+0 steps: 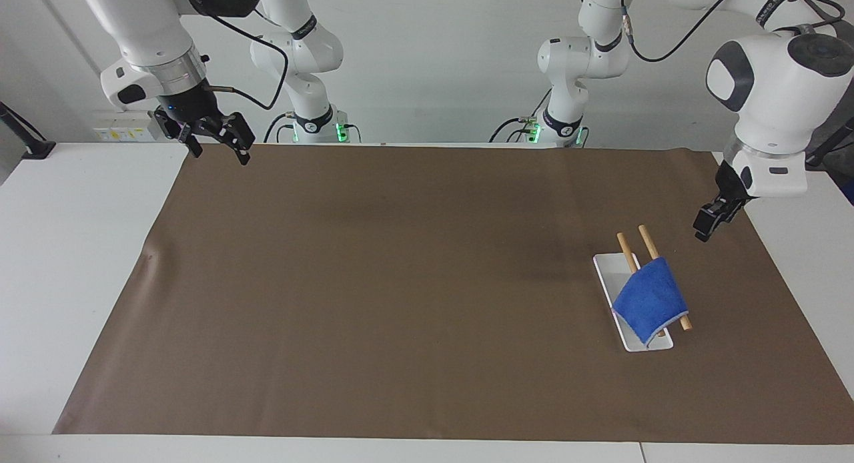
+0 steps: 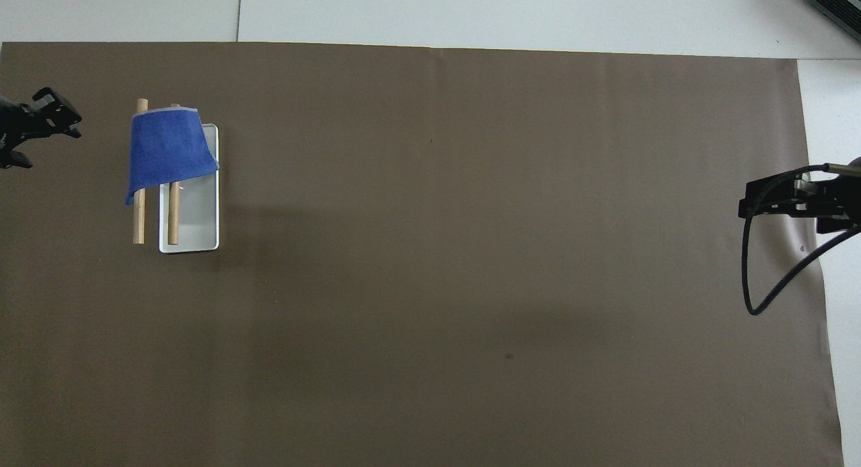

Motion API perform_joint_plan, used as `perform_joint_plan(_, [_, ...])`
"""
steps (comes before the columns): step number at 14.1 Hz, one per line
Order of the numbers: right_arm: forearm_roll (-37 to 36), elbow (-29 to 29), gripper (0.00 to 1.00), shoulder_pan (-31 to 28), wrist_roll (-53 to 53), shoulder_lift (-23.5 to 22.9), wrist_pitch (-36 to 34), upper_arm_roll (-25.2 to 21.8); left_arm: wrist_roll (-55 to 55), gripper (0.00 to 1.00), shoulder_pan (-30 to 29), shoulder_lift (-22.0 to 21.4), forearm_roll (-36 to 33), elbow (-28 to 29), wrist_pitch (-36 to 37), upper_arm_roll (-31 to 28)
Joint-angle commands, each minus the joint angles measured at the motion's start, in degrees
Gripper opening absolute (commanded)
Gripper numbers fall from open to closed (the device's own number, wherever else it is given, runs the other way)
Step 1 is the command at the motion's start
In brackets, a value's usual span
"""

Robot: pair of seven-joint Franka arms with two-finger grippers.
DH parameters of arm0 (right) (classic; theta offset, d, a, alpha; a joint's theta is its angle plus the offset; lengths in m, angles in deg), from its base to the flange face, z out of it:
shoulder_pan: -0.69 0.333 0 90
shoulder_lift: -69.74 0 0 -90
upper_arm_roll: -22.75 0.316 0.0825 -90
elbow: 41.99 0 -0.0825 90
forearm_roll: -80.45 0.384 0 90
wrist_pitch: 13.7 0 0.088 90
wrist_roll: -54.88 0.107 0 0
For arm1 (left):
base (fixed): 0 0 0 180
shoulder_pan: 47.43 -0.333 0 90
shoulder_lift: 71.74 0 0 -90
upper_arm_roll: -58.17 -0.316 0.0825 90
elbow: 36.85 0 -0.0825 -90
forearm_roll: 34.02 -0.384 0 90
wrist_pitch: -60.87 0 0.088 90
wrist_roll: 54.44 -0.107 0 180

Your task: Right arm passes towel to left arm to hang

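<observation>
The blue towel (image 1: 650, 299) (image 2: 168, 151) hangs draped over two wooden rods (image 1: 644, 236) (image 2: 139, 218) that lie across a white tray (image 1: 604, 266) (image 2: 195, 218), toward the left arm's end of the table. My left gripper (image 1: 706, 228) (image 2: 57, 110) hangs in the air beside the rods, over the mat's edge, apart from the towel, open and empty. My right gripper (image 1: 219, 149) (image 2: 746, 204) waits open and empty above the middle of the mat's edge at the right arm's end.
A brown mat (image 1: 400, 283) covers most of the white table. The green-lit white bases of my two arms (image 1: 300, 69) (image 1: 574, 69) stand at the robots' edge. A loose black cable (image 2: 760, 292) loops down from the right wrist.
</observation>
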Motion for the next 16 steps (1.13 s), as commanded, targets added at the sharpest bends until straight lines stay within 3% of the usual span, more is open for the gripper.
perform_joint_plan(1, [1.16, 1.19, 1.0, -0.8, -0.39, 1.18, -0.5, 0.37, -4.34, 0.72, 0.16, 0.84, 2.01, -4.86, 8.68, 1.37])
perform_joint_plan(5, [1.16, 1.19, 1.0, -0.8, -0.39, 1.18, -0.5, 0.37, -7.67, 0.72, 0.08, -0.12, 5.42, -8.47, 17.03, 3.05])
perform_joint_plan(10, [1.16, 1.19, 1.0, -0.8, -0.3, 1.18, -0.5, 0.2, -12.42, 0.74, 0.08, -2.84, 6.31, -8.39, 18.46, 2.79])
perform_joint_plan(14, [1.16, 1.28, 1.0, -0.45, -0.56, 1.1, -0.06, -0.06, -21.46, 0.86, 0.08, -4.34, 6.31, -8.12, 18.2, 2.88])
perform_joint_plan(16, [1.16, 1.28, 1.0, 0.77, -0.57, 1.1, 0.11, -0.5, -24.37, 0.97, 0.08, -4.43, 6.31, -8.04, 17.49, 2.7])
